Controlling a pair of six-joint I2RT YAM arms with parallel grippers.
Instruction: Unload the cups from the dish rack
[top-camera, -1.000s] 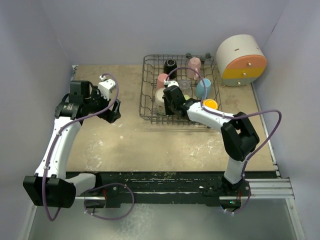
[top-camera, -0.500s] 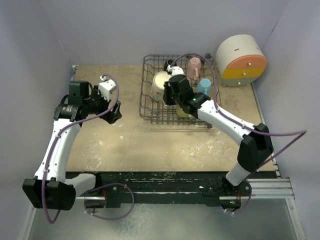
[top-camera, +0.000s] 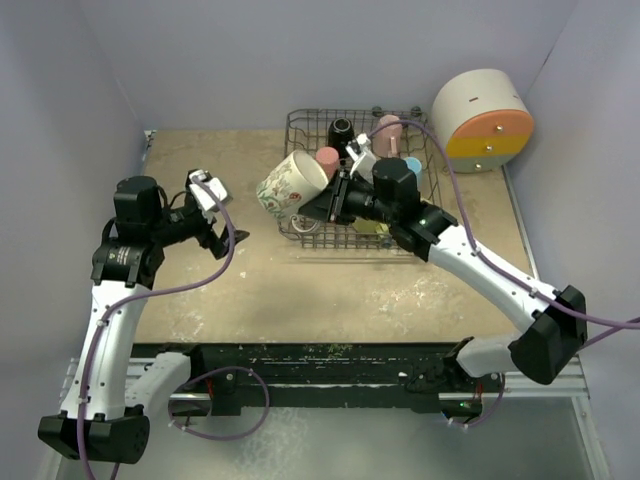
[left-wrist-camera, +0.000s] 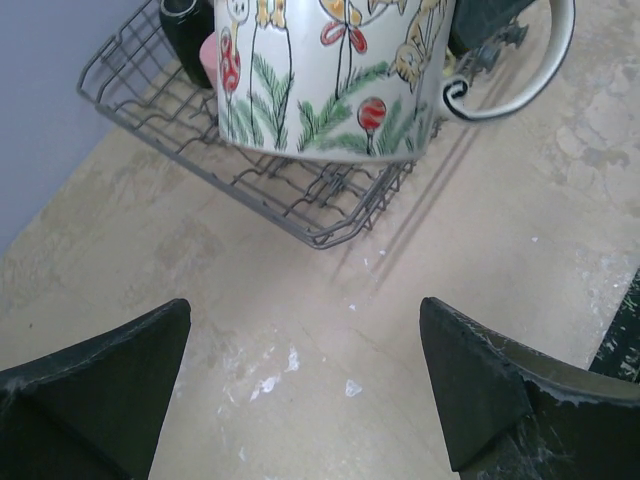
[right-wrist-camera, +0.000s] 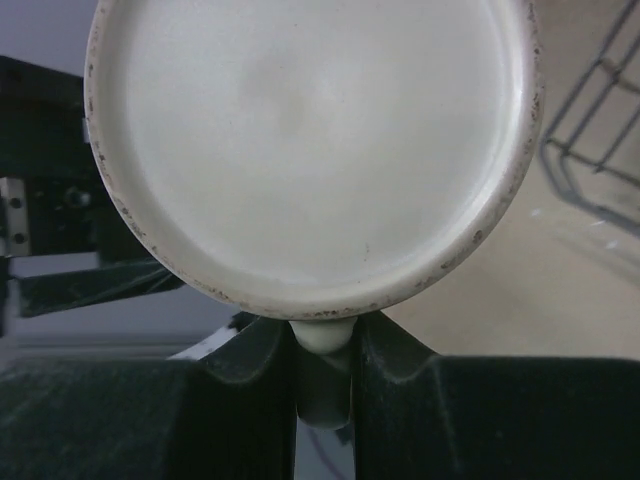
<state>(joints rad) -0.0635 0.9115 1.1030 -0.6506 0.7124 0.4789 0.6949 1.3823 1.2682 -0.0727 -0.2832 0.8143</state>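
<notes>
My right gripper is shut on the handle of a white mug with a floral print and holds it tilted in the air over the left edge of the grey wire dish rack. The right wrist view shows the mug's pale base with the handle pinched between my fingers. My left gripper is open and empty left of the rack, facing the mug. A black mug, a pink mug, a salmon tumbler and a light blue cup sit in the rack.
A round cream, orange and yellow drawer box stands at the far right, beside the rack's back right corner. The tan tabletop lies between the rack and the arm bases. The rack's near corner lies below the mug in the left wrist view.
My right gripper has lifted the floral mug out of the rack and carried it left, past the rack's left edge. My left arm has drawn back and turned toward the mug.
</notes>
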